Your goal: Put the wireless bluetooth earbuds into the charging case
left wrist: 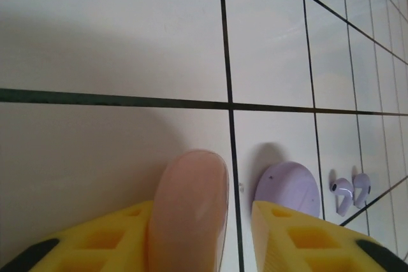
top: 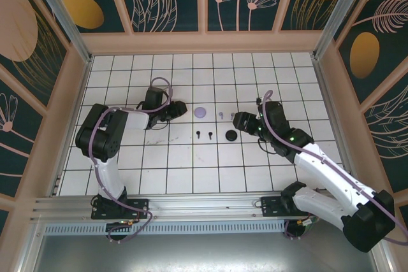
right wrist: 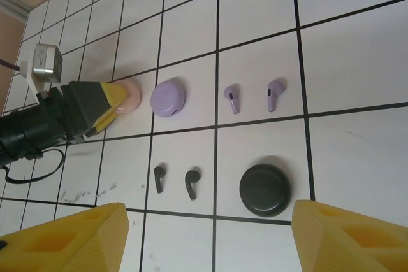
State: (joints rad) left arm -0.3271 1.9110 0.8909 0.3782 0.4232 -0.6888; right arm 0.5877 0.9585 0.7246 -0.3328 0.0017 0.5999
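- As seen from overhead, left of centre on the white tiled surface: left claw, parted narrowly around a pink case.
- From the left wrist view: pink case against the yellow finger at frame left, a thin gap to the one at frame right.
- Just right of the pink case: lilac case, closed, flat on the tiles.
- Further right, same row: two lilac earbuds, side by side, loose, outside any case.
- Lower row: two black earbuds, then the black case, closed, near them.
- Right of centre: right claw, spread wide, gripping nothing, close by the lilac earbuds and black case.
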